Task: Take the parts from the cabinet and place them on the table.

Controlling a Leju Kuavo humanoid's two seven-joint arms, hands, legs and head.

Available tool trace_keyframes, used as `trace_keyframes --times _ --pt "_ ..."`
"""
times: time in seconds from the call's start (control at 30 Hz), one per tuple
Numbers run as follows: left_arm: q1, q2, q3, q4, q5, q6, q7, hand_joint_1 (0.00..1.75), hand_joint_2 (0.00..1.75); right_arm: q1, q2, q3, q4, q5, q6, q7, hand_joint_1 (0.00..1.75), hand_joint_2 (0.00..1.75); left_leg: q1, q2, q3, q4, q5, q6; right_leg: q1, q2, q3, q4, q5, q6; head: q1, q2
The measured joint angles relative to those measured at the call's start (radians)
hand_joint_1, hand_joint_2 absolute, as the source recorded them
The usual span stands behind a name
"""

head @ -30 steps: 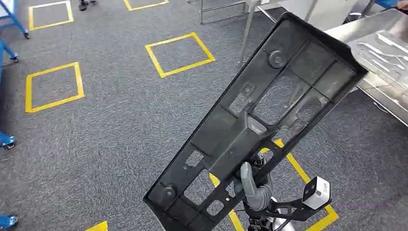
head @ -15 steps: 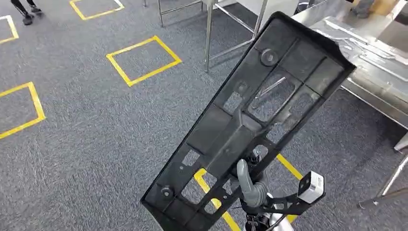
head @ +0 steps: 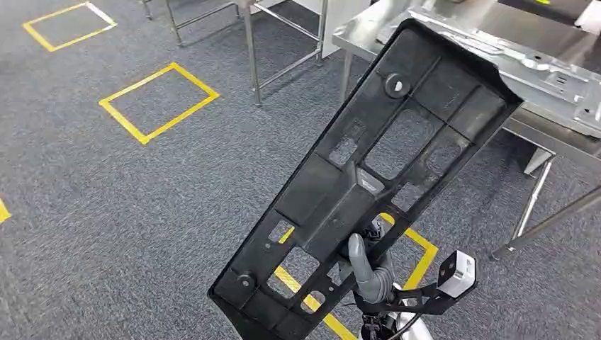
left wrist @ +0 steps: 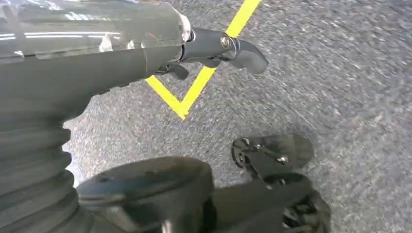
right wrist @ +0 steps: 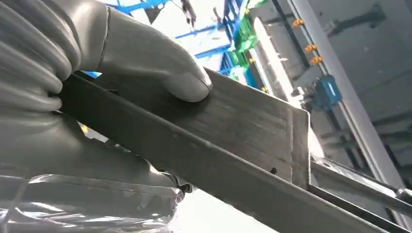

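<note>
A long black plastic panel [head: 368,177] with several cut-outs stands tilted in front of me, its upper end pointing toward the steel table [head: 549,134] at the upper right. My right hand [head: 368,273] grips the panel near its lower end. In the right wrist view the thumb [right wrist: 155,68] presses on the panel's flat face [right wrist: 243,131]. My left hand [left wrist: 160,48] hangs over the grey carpet with a dark finger [left wrist: 238,48] stretched out and nothing in it.
Shiny pressed metal parts [head: 524,64] lie on the steel table. Its legs [head: 531,205] reach the carpet at the right. A bare steel frame [head: 251,49] stands at the back. Yellow tape squares [head: 159,103] mark the floor.
The camera has turned: the floor marks slid left and the steel table now takes up more of the upper right. The panel stays in my right hand as before.
</note>
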Motion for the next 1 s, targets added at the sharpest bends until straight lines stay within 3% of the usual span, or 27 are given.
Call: trace_keyframes --times 0.03,0.07,0.1,0.13,0.17,0.2,0.23,0.27,0.3,0.33,0.37,0.47,0.5,0.53,0.57,0.6,0.63,0.67,0.7,0.73,0.77,0.8,0.83,0.87,1.0 --pt "-0.003 0.0 0.0 0.0 -0.002 0.0 0.0 0.0 1.75 0.001 0.0 -0.001 -0.001 0.0 0.001 0.0 1.75 1.75 0.006 -0.055 -0.003 0.02 -0.014 -0.004 -0.003 0.01 0.006 -0.009 0.004 -0.002 0.0 0.0" --pt "-0.002 0.0 0.0 0.0 -0.002 0.0 0.0 0.0 1.75 -0.002 0.001 -0.001 -0.001 0.0 0.001 0.0 1.75 1.75 0.008 -0.095 -0.025 0.072 -0.047 -0.004 -0.006 0.019 0.008 -0.009 0.005 -0.007 0.0 0.0" --pt "0.0 0.0 0.0 0.0 -0.002 0.0 0.0 0.0 1.75 -0.004 0.003 -0.001 0.0 0.0 0.001 0.0 1.75 1.75 0.009 -0.116 -0.06 0.147 -0.085 -0.006 -0.007 0.033 0.008 -0.009 0.004 -0.008 0.0 0.0" --pt "0.003 0.001 0.0 0.0 -0.001 0.0 0.001 0.0 1.75 -0.003 0.004 -0.002 0.0 0.0 0.001 0.0 1.75 1.75 0.01 -0.126 -0.107 0.237 -0.121 -0.009 -0.007 0.048 0.008 -0.009 0.003 -0.01 0.0 0.0" --pt "0.007 0.001 0.0 0.0 -0.001 0.0 0.001 0.0 1.75 -0.002 0.005 -0.002 0.0 0.0 0.001 0.001 1.75 1.75 0.011 -0.127 -0.141 0.297 -0.134 -0.012 -0.007 0.066 0.008 -0.007 0.003 -0.01 0.0 0.0" --pt "0.006 0.001 0.0 0.0 0.003 0.001 -0.001 0.0 1.75 -0.001 0.005 -0.002 0.0 0.0 0.001 0.002 1.75 1.75 0.011 -0.128 -0.154 0.31 -0.122 -0.012 -0.007 0.082 0.009 -0.006 0.003 -0.01 0.0 0.0" --pt "0.003 0.001 0.0 0.0 0.002 0.001 -0.001 0.0 1.75 0.001 0.005 -0.002 0.0 0.0 0.001 0.003 1.75 1.75 0.012 -0.128 -0.143 0.276 -0.087 -0.013 -0.008 0.097 0.011 -0.004 0.001 -0.007 0.0 0.0" --pt "0.002 0.001 0.0 0.0 0.002 0.002 0.0 0.0 1.75 0.001 0.005 -0.002 0.0 0.0 0.001 0.003 1.75 1.75 0.014 -0.13 -0.115 0.209 -0.039 -0.014 -0.009 0.113 0.014 -0.002 -0.001 -0.005 0.0 0.0" --pt "0.002 0.001 0.0 0.0 0.002 0.003 0.0 0.0 1.75 0.001 0.005 -0.002 0.0 0.0 0.001 0.003 1.75 1.75 0.017 -0.146 -0.076 0.114 0.016 -0.014 -0.012 0.13 0.017 0.003 -0.004 0.001 0.0 0.0" --pt "0.005 0.001 0.0 0.0 0.002 0.003 0.0 0.0 1.75 0.002 0.005 -0.002 0.0 0.0 0.001 0.003 1.75 1.75 0.023 -0.195 -0.046 0.036 0.044 -0.015 -0.014 0.143 0.014 0.01 -0.009 0.006 0.0 0.0" --pt "0.006 0.001 0.0 0.0 0.002 0.003 -0.001 0.0 1.75 0.002 0.005 -0.002 0.0 0.001 0.001 0.002 1.75 1.75 0.025 -0.233 -0.036 0.016 0.026 -0.013 -0.009 0.154 0.005 0.022 -0.011 0.012 0.0 0.0" --pt "0.007 0.001 0.0 0.0 0.003 0.003 -0.005 0.0 1.75 0.014 0.006 -0.003 0.0 0.004 0.001 -0.001 1.75 1.75 0.017 -0.205 -0.037 0.02 0.027 0.004 -0.019 0.189 -0.008 0.015 -0.001 0.032 0.0 0.0" --pt "0.005 0.001 0.0 0.0 0.003 0.002 -0.008 0.0 1.75 0.019 0.006 -0.003 0.0 0.004 0.001 -0.002 1.75 1.75 0.022 -0.193 -0.035 0.011 0.032 0.012 -0.017 0.198 -0.012 0.015 -0.001 0.038 0.0 0.0" --pt "0.003 0.002 0.0 0.0 0.002 0.0 -0.01 0.0 1.75 0.025 0.006 -0.003 -0.001 0.005 0.001 -0.004 1.75 1.75 0.023 -0.176 -0.032 0.005 0.036 0.02 -0.016 0.146 -0.014 0.031 -0.011 0.039 0.0 0.0" --pt "0.003 0.002 0.0 0.0 0.002 0.0 -0.012 0.0 1.75 0.025 0.005 -0.003 -0.001 0.006 0.001 -0.006 1.75 1.75 0.021 -0.163 -0.03 0.001 0.036 0.027 -0.011 0.086 -0.038 0.074 -0.039 0.042 0.001 0.0" --pt "0.006 0.002 0.0 0.0 0.002 0.0 -0.013 0.0 1.75 0.024 0.006 -0.003 -0.001 0.006 0.001 -0.008 1.75 1.75 0.019 -0.148 -0.031 0.0 0.036 0.031 -0.014 0.061 -0.076 0.148 -0.076 0.046 0.0 0.0" --pt "0.01 0.003 0.0 0.0 0.002 -0.001 -0.013 0.0 1.75 0.025 0.006 -0.003 -0.001 0.006 0.002 -0.009 1.75 1.75 0.017 -0.131 -0.031 0.001 0.034 0.032 -0.017 0.051 -0.119 0.232 -0.113 0.049 0.0 0.0" --pt "0.014 0.003 -0.001 0.0 0.002 -0.001 -0.013 0.0 1.75 0.027 0.005 -0.003 -0.001 0.006 0.002 -0.009 1.75 1.75 0.015 -0.115 -0.031 0.001 0.032 0.033 -0.019 0.046 -0.155 0.301 -0.136 0.051 0.0 0.0" --pt "0.015 0.003 -0.001 0.0 0.002 -0.001 -0.013 0.0 1.75 0.029 0.005 -0.003 -0.001 0.006 0.002 -0.01 1.75 1.75 0.015 -0.099 -0.031 0.001 0.031 0.033 -0.021 0.044 -0.173 0.334 -0.136 0.053 0.0 0.0" --pt "0.014 0.003 -0.001 0.0 0.002 -0.001 -0.013 0.0 1.75 0.03 0.005 -0.003 -0.001 0.006 0.002 -0.01 1.75 1.75 0.014 -0.085 -0.029 0.001 0.029 0.032 -0.022 0.042 -0.165 0.313 -0.111 0.053 0.0 0.0" --pt "0.013 0.003 -0.001 0.0 0.002 -0.001 -0.013 0.0 1.75 0.03 0.005 -0.003 -0.001 0.006 0.003 -0.01 1.75 1.75 0.013 -0.072 -0.026 0.001 0.027 0.03 -0.022 0.037 -0.129 0.245 -0.071 0.05 0.0 0.0" --pt "0.011 0.003 -0.001 0.0 0.003 -0.001 -0.016 0.0 1.75 0.03 0.006 -0.003 -0.001 0.006 0.005 -0.01 1.75 1.75 0.013 -0.059 -0.021 0.001 0.023 0.028 -0.02 0.023 -0.071 0.139 -0.023 0.045 0.0 0.0" --pt "0.01 0.003 -0.001 0.0 0.005 -0.001 -0.018 0.0 1.75 0.03 0.006 -0.003 -0.001 0.006 0.006 -0.01 1.75 1.75 0.012 -0.049 -0.015 0.0 0.02 0.025 -0.013 -0.016 -0.018 0.046 0.009 0.036 0.0 0.0" --pt "0.01 0.002 -0.001 0.0 0.006 0.0 -0.02 0.0 1.75 0.028 0.006 -0.003 -0.001 0.006 0.008 -0.01 1.75 1.75 0.008 -0.04 -0.011 0.0 0.016 0.019 0.001 -0.059 -0.001 0.014 -0.007 0.027 0.0 0.0" --pt "0.008 0.0 -0.001 0.0 0.008 0.0 -0.024 0.0 1.75 0.028 0.006 -0.003 -0.001 0.006 0.015 -0.011 1.75 1.75 0.01 0.004 0.008 -0.01 0.008 -0.003 0.006 -0.01 -0.004 0.002 -0.002 0.009 0.0 0.0"
